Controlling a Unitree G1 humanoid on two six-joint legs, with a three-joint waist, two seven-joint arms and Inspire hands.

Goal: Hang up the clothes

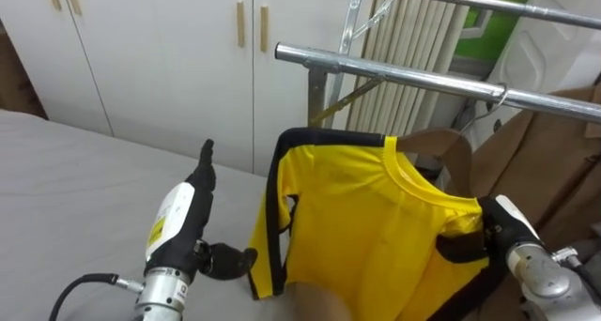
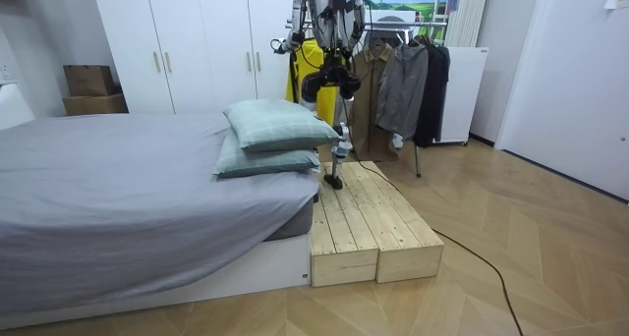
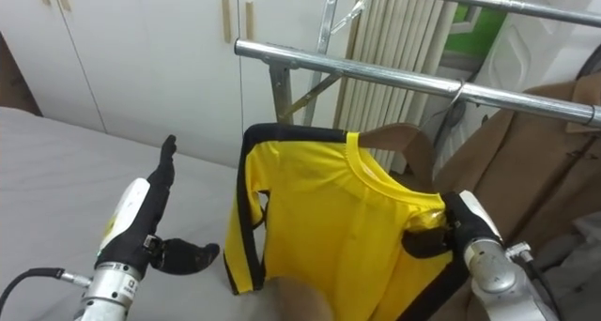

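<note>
A yellow shirt (image 1: 366, 227) with black trim hangs on a wooden hanger (image 1: 439, 145). The hanger's metal hook (image 1: 499, 98) sits over the steel rail (image 1: 413, 75) of the clothes rack. My right hand (image 1: 500, 229) is at the shirt's right shoulder, with dark fingers curled round the cloth there. My left hand (image 1: 184, 220) is just left of the shirt, apart from it, fingers straight up and thumb pointing toward the shirt's black side edge. In the room view I stand on a wooden platform (image 2: 364, 223) facing the rack, with the yellow shirt (image 2: 307, 69) before me.
A brown garment (image 1: 549, 161) hangs on the same rail to the right. White wardrobe doors (image 1: 160, 49) stand behind, and a grey bed (image 1: 66, 199) lies on the left. A second, higher rail (image 1: 488, 4) runs behind the first. Dark clothes (image 2: 408, 81) hang farther along the rack.
</note>
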